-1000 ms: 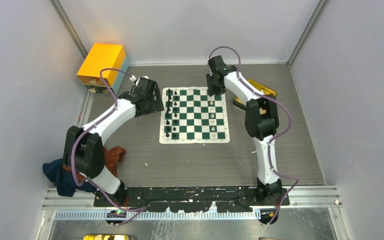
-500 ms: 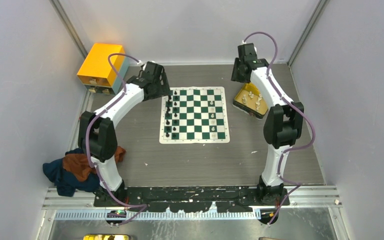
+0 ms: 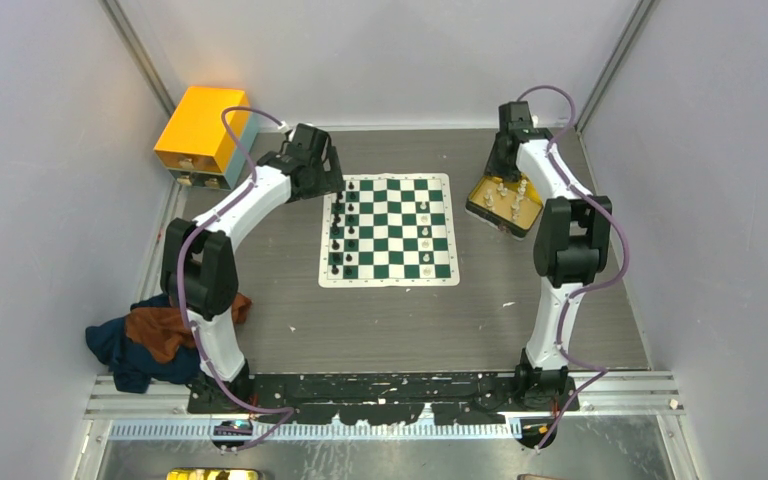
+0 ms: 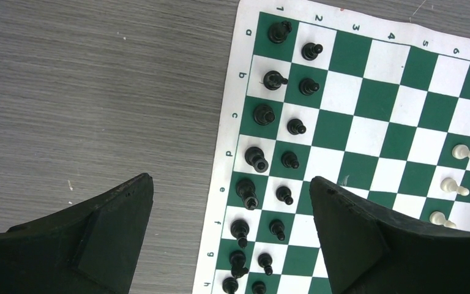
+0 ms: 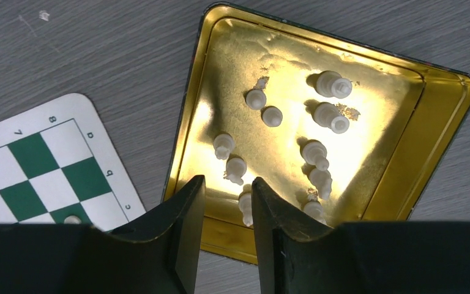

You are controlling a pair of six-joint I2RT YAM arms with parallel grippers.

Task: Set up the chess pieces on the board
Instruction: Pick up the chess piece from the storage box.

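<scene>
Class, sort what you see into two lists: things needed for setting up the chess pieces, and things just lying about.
For the job: board, black pieces on it, white pieces in the gold tray.
Lying about: orange-yellow box, crumpled cloths.

A robot lab cell: plain grey walls (image 3: 50,150) around a table (image 3: 380,320) with two bolted-on arms (image 3: 250,205).

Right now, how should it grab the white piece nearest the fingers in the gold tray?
Pinch the white piece around its neck, coming down from above with the right gripper: it seems to stand upright, and the tray wall blocks sideways reach.
</scene>
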